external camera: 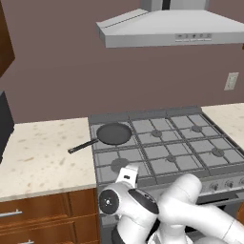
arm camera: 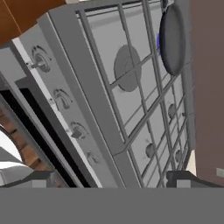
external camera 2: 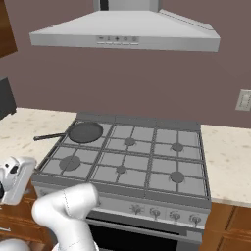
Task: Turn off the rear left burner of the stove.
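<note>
The stove is a wide gray steel range with six grated sections. A dark frying pan covers most of the rear left burner, its handle pointing left over the counter. In the hand view a bit of blue flame shows beside the pan. My gripper is open, nothing between its tips, hovering off the stove's front left corner. It faces the row of knobs on the front panel and touches none of them. More knobs show at the panel's right.
A range hood hangs above the cooktop. Speckled counters flank the stove on both sides, with wooden drawers below. A dark appliance stands at the far left. A wall outlet sits at the right.
</note>
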